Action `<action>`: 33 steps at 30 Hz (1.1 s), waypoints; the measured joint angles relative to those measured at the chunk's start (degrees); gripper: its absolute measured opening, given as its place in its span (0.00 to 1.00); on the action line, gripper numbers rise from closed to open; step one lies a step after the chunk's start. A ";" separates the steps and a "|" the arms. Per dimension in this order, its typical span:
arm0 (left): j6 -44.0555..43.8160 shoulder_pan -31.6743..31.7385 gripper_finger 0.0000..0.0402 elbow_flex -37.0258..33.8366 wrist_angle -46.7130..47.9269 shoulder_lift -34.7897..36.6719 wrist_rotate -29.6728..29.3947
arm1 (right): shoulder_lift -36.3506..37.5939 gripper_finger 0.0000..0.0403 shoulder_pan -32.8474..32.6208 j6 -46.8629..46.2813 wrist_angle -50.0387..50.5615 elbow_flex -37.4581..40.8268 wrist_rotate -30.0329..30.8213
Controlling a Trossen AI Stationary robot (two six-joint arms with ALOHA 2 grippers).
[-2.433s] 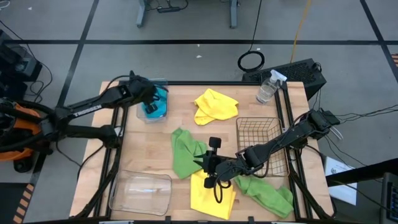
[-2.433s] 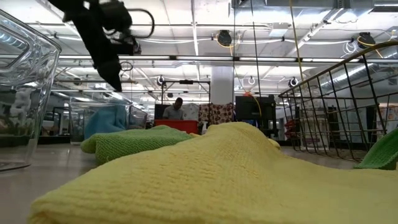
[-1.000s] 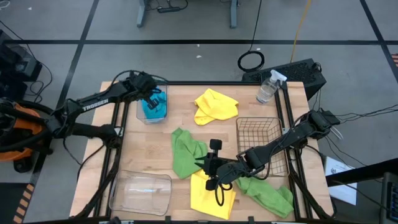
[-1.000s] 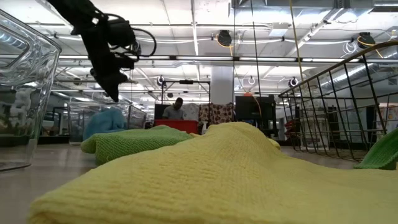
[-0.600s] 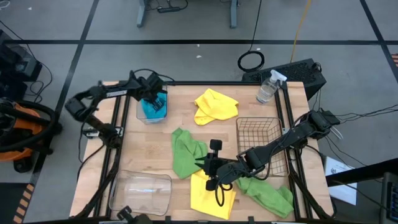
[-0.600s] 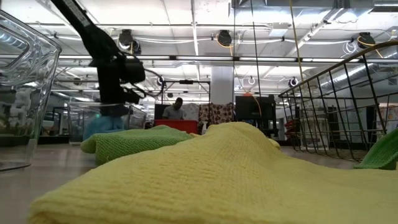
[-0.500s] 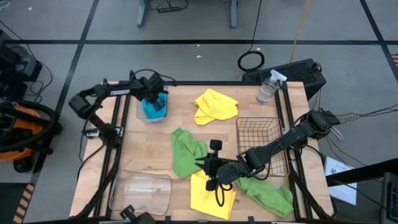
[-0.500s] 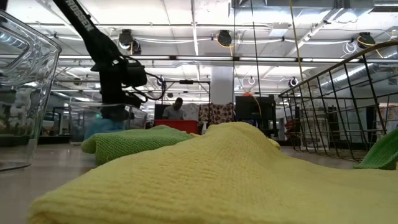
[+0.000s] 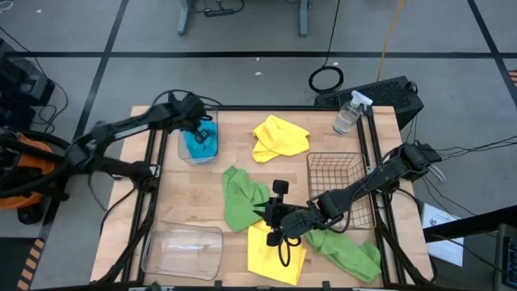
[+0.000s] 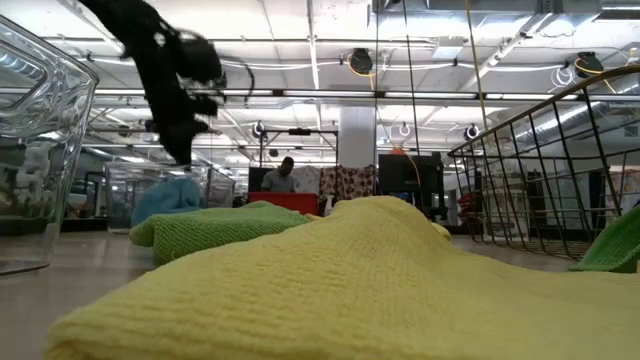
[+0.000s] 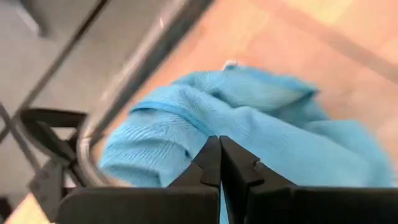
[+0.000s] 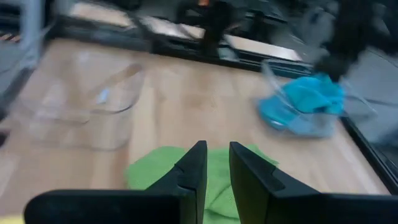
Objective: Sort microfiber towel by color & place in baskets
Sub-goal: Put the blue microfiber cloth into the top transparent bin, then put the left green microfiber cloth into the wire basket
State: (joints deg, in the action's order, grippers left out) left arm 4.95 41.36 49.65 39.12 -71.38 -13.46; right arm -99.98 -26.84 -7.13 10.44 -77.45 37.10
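Left gripper (image 9: 198, 123) above clear tub (image 9: 183, 145) at table's far left corner, fingers pressed together, grasping nothing. Blue towel (image 9: 199, 141) bunched inside that tub. Right gripper (image 9: 271, 220) high over table centre, fingers slightly parted, empty, above edge of green towel (image 9: 238, 198). Yellow towel (image 9: 273, 252) flat at near edge, partly under right arm. Second yellow towel (image 9: 279, 136) crumpled at far middle. Second green towel (image 9: 347, 249) near right corner, beside wire basket (image 9: 334, 171). Second clear tub (image 9: 184, 249) at near left, nothing visible inside.

Wooden table (image 9: 323, 137) carries towels (image 9: 279, 137), tubs (image 9: 183, 250), wire basket (image 9: 335, 174), bottle (image 9: 349, 115).
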 joint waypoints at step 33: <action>-5.54 -49.80 0.00 -24.15 -29.50 34.77 7.47 | -11.49 0.68 12.39 -5.61 1.11 0.04 -20.83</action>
State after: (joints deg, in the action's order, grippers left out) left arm -0.60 -8.44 25.50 9.62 -36.60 -5.98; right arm -111.47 -14.45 -12.74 11.55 -77.41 16.26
